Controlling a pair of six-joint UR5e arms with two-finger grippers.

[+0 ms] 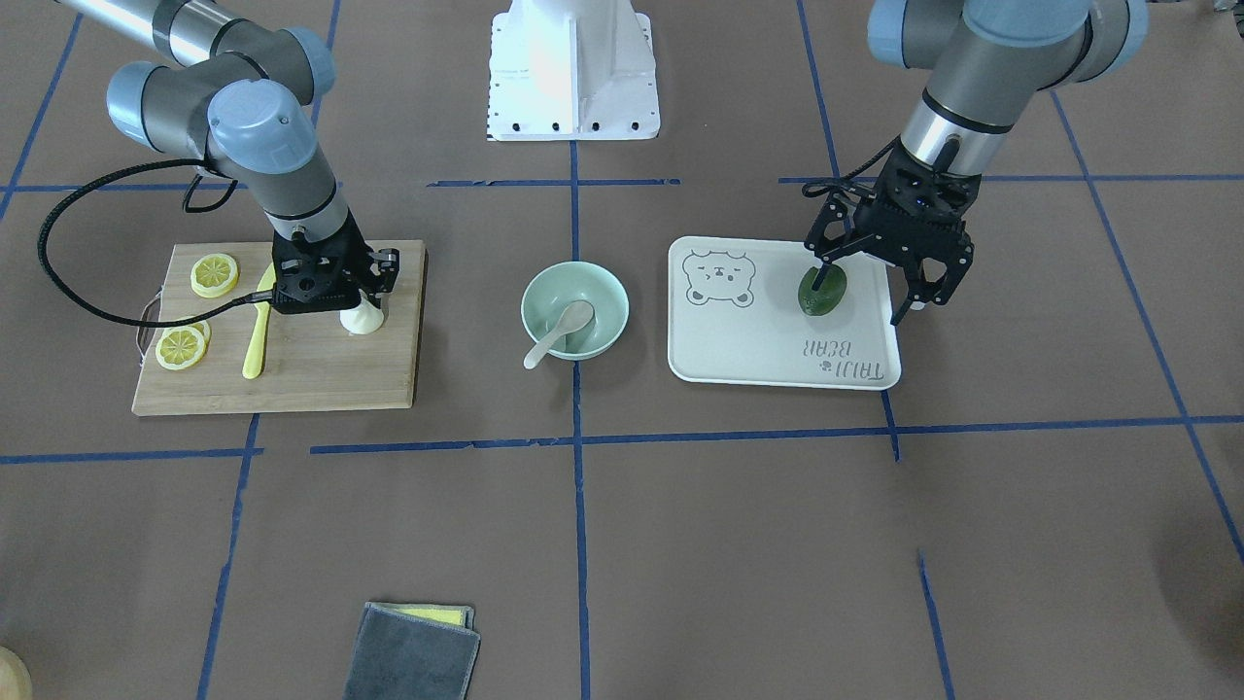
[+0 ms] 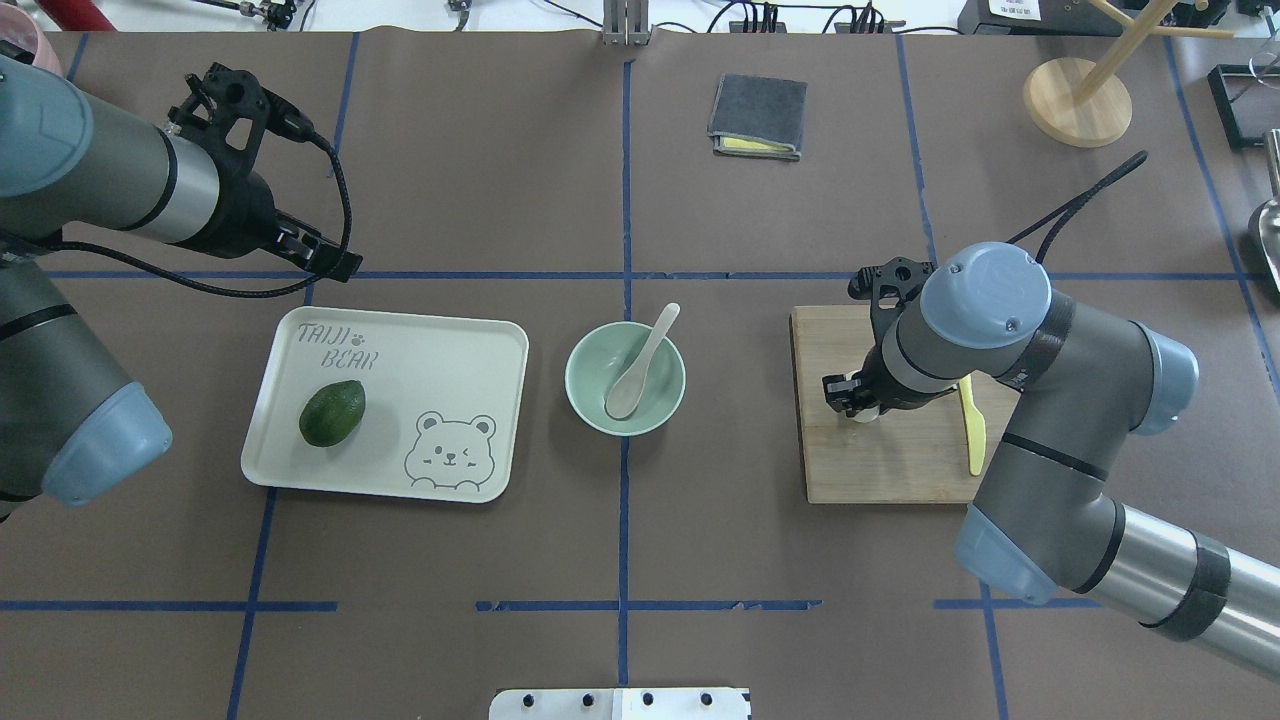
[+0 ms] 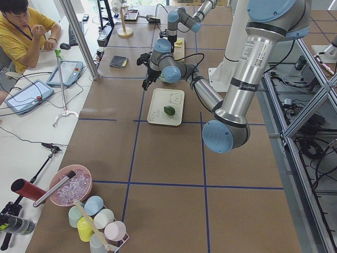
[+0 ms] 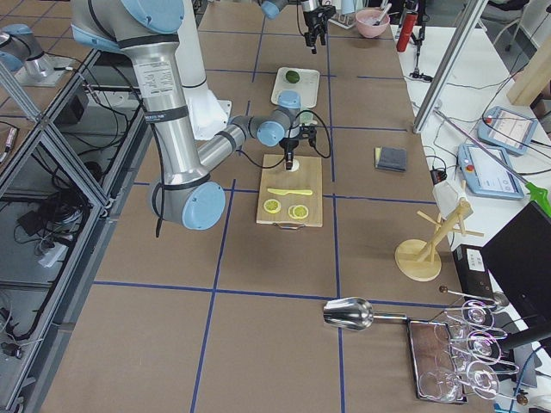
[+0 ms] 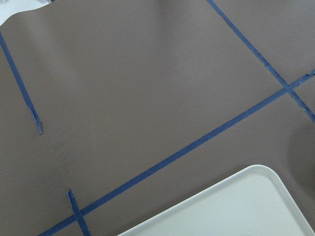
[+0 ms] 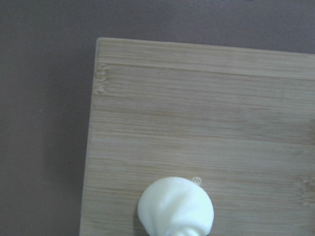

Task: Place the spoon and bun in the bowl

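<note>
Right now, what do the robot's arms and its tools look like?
The left arm and right arm are chunky silver-grey tubes with round light-blue caps at the joints. The left tool and right tool are black, bony-looking frames with two fingers. A long black cable loops out beside the right arm.

A cream tray (image 2: 440,360) printed with a bear lay on the brown table cover (image 2: 480,180). A dark green avocado (image 2: 332,412) rested on the tray, towards its lettered end. Well apart from it sat a bamboo cutting board (image 1: 321,369), which carried lemon slices (image 1: 214,274) along one short side and a yellow plastic knife (image 1: 255,340) just beside them. Blue tape lines (image 2: 625,200) crossed the cover in a grid. A folded grey cloth (image 2: 758,112) with yellow showing under it lay off by itself. A wooden stand (image 2: 1077,100) stood near a corner, and a person in a yellow shirt (image 3: 23,26) sat at the side desk.
</note>
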